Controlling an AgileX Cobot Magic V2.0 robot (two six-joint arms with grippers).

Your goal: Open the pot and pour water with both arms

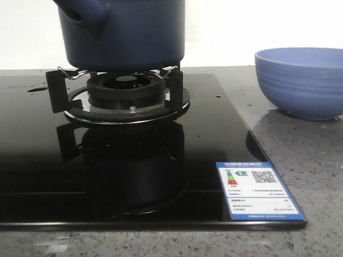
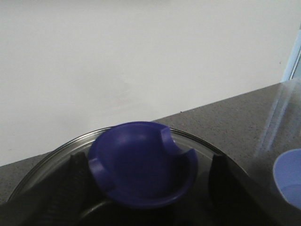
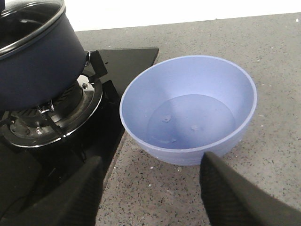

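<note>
Pot (image 1: 124, 33) sat on burner stand (image 1: 118, 93), glass lid (image 2: 61, 150) on. Left tool (image 2: 146, 188) spread wide, straddling lid knob (image 2: 143, 165), placed for lifting. Right tool (image 3: 150, 188) released, hovering at bowl (image 3: 188, 108) on bench (image 3: 282, 70), likely pour target.

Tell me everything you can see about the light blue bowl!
The bowl is light blue, round and deep, smooth inside with faint ridges on its outer wall, and looks like plastic or glazed ceramic. It stands upright on the speckled grey counter, to the right of the black stove top, not touching it. Nothing is in it but a few tiny specks on its bottom. The right gripper is open, near it, not touching.
</note>
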